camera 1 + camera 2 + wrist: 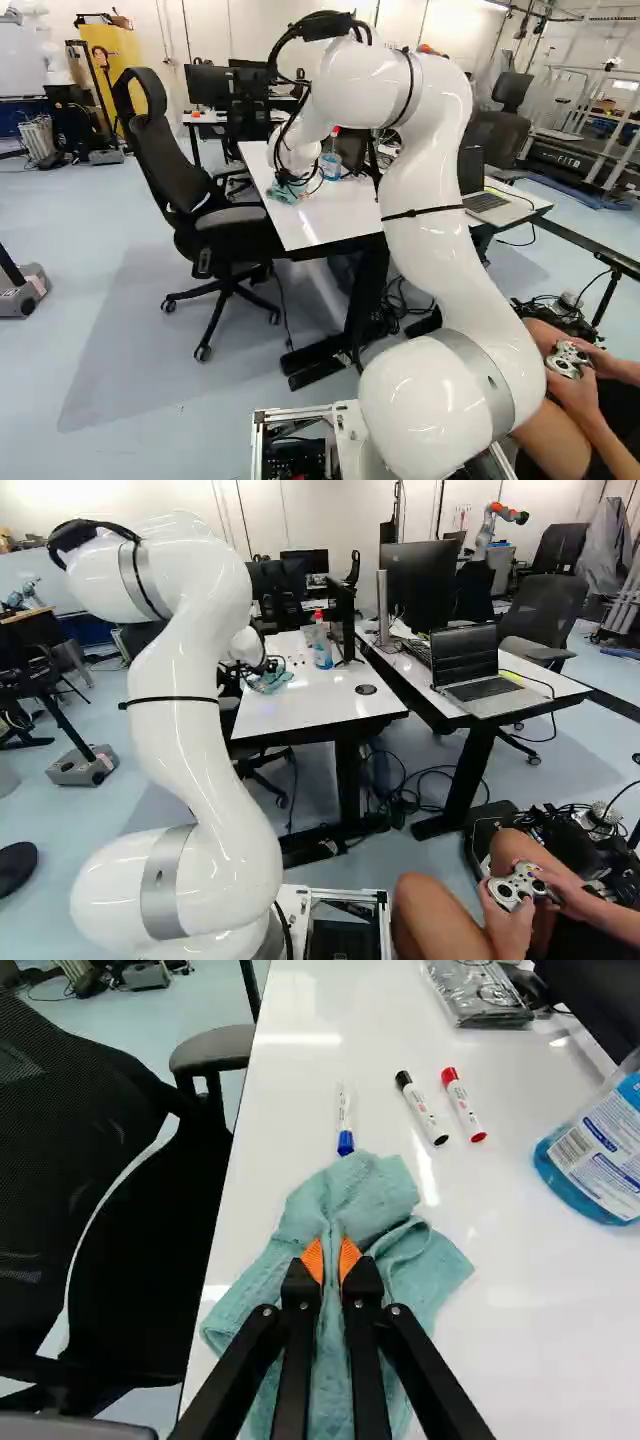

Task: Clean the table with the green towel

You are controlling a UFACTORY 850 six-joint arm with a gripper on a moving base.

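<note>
As the pincer (289,179), nearly closed, is pinching the green towel (350,1192), loose folds are apparently resting on the left of the desk (540,1340).

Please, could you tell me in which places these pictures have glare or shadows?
Wrist view: bright streaks of glare on the white table, one running from beside the black marker toward the towel; left base view: a broad, soft shadow on the floor around the office chair; right base view: shiny highlights on the white arm.
</note>
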